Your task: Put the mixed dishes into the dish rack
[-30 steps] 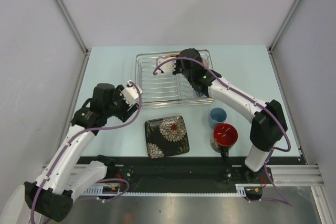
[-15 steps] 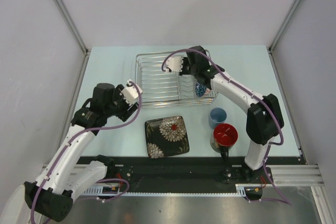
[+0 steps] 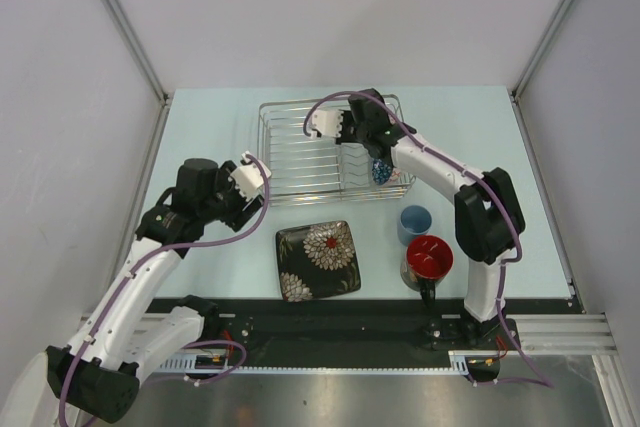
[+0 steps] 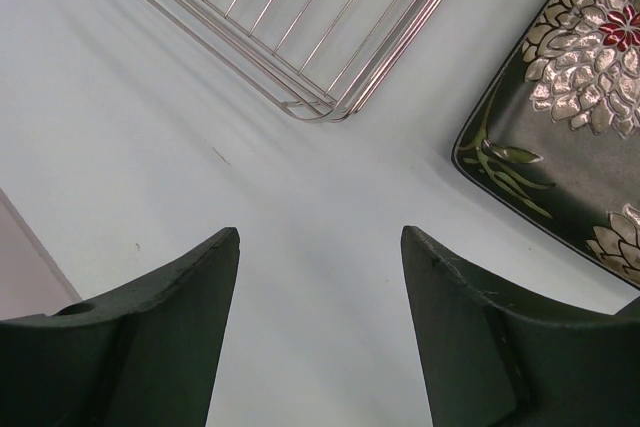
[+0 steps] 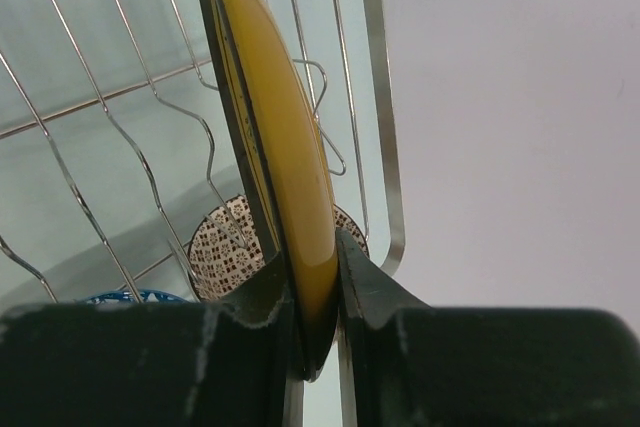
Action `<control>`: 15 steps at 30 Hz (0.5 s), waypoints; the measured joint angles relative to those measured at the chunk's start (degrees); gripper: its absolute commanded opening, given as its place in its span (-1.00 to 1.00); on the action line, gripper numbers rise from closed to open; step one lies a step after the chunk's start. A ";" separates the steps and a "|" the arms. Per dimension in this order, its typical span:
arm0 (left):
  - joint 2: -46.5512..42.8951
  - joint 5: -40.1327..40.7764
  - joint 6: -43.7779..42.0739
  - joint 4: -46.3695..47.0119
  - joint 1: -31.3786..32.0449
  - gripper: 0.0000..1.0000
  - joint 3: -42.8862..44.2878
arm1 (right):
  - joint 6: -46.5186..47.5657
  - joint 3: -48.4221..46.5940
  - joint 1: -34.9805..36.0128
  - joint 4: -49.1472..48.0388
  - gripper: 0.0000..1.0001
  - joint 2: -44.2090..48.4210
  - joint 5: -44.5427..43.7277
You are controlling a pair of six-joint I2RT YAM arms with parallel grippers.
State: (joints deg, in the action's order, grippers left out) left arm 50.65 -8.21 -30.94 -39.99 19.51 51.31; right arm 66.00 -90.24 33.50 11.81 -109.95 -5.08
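Right arm's turn. My right gripper [image 5: 315, 277] is clamped on the bottom edge of the black plate [image 5: 262, 117] with the yellow centre, holding it up on its edge over the far right part of the dish rack [image 3: 290, 152]. From the wrist view the plate lines up roughly with the wire bars, and I can't tell whether it's touching any of them yet.

How I'd do this step well (just my read of it):
- Keep the plate vertical and aim its free edge into one gap between the bent wire prongs, not on top of a prong.
- Go in slow and straight. Any twist and the rim will likely catch a wire and lever against my fingers.
- Mind the speckled bowl [image 5: 222, 242], which sits in the rack right behind the plate's lower part. I'd slot in beside it, not onto it.
- Only let go once the plate is carried by the wires, or it'll probably flop over.

My left gripper [image 4: 320, 237] has its fingers apart and nothing in them, hanging over the table [image 4: 150, 127] near the rack's near left corner. The blue cup [image 3: 414, 219], the red-lined mug [image 3: 428, 257] and a flowered plate [image 3: 318, 259] are all out on the table, not loaded yet.
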 measured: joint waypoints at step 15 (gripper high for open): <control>1.16 0.00 -0.04 0.48 -0.04 0.43 0.00 | -0.20 2.19 -3.08 -0.42 -1.00 -0.09 1.38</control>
State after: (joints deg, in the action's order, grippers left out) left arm 51.81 -8.21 -30.98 -39.51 19.46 51.31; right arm 65.80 -88.05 30.41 11.40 -110.04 -3.70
